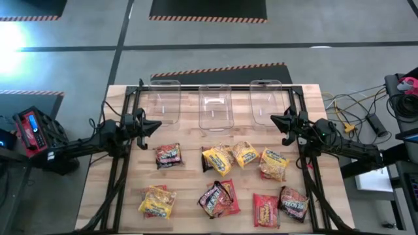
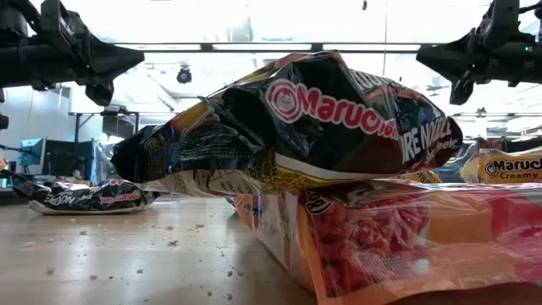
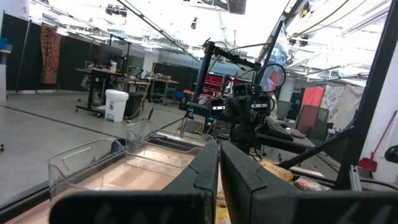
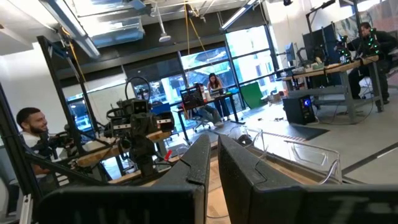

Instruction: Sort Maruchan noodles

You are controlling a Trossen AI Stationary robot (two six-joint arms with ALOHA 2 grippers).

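Left gripper (image 1: 157, 125) hangs closed over the desk's (image 1: 186, 199) left side, holding nothing. The Maruchan noodles (image 1: 221, 197) lie scattered on the near half, several overlapping, so a grasp could lift two crinkly packets or slip. Right gripper (image 1: 274, 119) waits closed, empty, at far right.

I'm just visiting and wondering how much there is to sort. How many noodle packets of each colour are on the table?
yellow packets: 4
dark packets: 4
red packets: 4, one lying partly under a dark one
Total: 12, as far as the overlaps let me tell
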